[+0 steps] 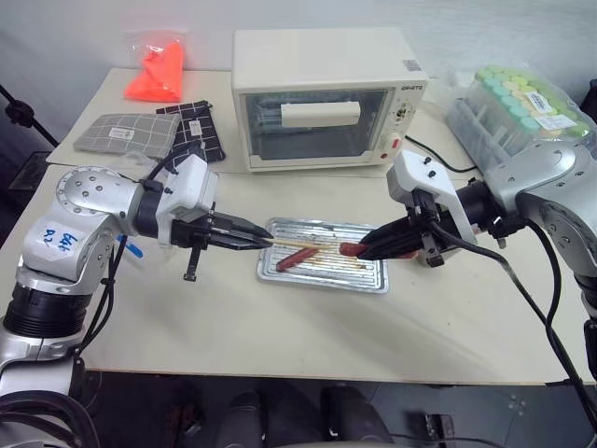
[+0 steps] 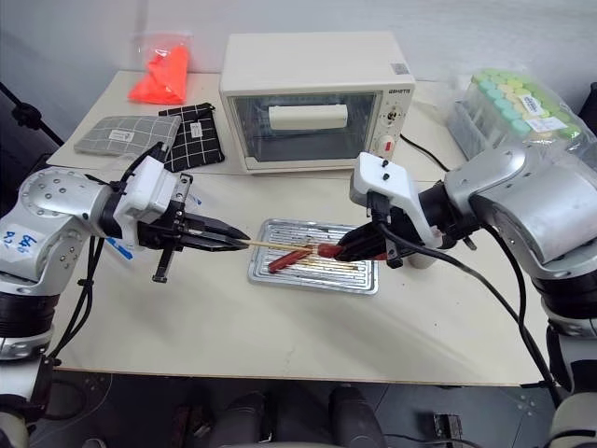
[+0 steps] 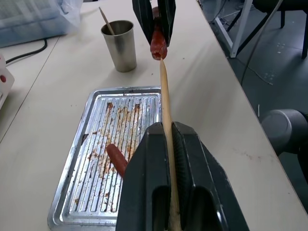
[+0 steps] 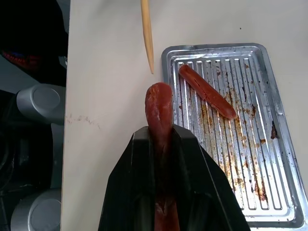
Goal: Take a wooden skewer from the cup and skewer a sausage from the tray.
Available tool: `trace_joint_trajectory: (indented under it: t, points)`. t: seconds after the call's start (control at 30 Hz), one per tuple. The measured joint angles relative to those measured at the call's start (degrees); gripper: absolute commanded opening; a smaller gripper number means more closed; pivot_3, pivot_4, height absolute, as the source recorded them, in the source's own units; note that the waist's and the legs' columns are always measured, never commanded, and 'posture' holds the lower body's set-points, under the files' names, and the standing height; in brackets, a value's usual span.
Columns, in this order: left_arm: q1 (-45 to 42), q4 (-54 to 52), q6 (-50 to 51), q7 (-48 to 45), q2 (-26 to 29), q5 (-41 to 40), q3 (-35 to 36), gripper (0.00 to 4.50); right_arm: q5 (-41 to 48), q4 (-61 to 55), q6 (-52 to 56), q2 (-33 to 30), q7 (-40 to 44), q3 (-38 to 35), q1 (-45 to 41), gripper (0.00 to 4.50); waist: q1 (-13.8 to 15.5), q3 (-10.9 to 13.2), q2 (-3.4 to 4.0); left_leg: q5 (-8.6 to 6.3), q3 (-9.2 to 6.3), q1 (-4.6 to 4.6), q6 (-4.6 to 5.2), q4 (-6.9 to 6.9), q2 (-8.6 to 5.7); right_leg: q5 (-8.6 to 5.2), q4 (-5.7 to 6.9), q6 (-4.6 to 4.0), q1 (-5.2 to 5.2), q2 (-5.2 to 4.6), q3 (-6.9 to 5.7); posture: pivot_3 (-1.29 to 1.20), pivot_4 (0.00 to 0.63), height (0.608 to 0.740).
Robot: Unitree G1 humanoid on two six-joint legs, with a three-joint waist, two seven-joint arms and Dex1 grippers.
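Note:
My left gripper [image 1: 264, 243] is shut on the wooden skewer [image 3: 165, 96], which points level across the tray [image 1: 375, 273] toward the right gripper. My right gripper [image 4: 161, 134] is shut on a reddish-brown sausage [image 4: 159, 108] and holds it above the tray's right end, with its free end facing the skewer. The skewer's tip stands just short of that end, almost touching. A second sausage [image 1: 297, 259] lies on the tray's ridged floor. The steel cup [image 3: 119, 45] stands on the table behind the right gripper, with another stick in it.
A white toaster oven [image 1: 322, 98] stands behind the tray, its cable [image 1: 446, 161] trailing right. A clear box of green-capped tubes [image 1: 522, 103] sits at the back right. Checked cloths [image 1: 131, 133] and an orange bag [image 1: 157, 73] lie at the back left.

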Motion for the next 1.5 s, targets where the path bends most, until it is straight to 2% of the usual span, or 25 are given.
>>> trace_joint_trajectory:
  t: [0.43,1.5]
  points:
    - [-2.05,0.36,-0.89,-1.1,-2.4,1.46,-1.28,0.0,2.17,-0.01,1.88,0.82,-2.28,-0.22,-1.34,0.23,0.04,0.0,0.0,0.0,-0.01,-0.01,0.0,0.02,-0.01,0.0,0.03,0.0,0.0,0.0,-0.01,0.0,0.15,0.74]
    - [-3.95,2.95,-3.19,-3.28,-1.78,2.75,-1.17,0.0,1.84,-0.26,-0.28,-0.41,-2.52,-0.22,1.58,0.23,0.02,0.0,0.0,0.0,-0.01,-0.01,0.0,0.04,0.0,0.0,0.07,0.0,0.0,0.0,-0.01,0.0,0.15,0.74]
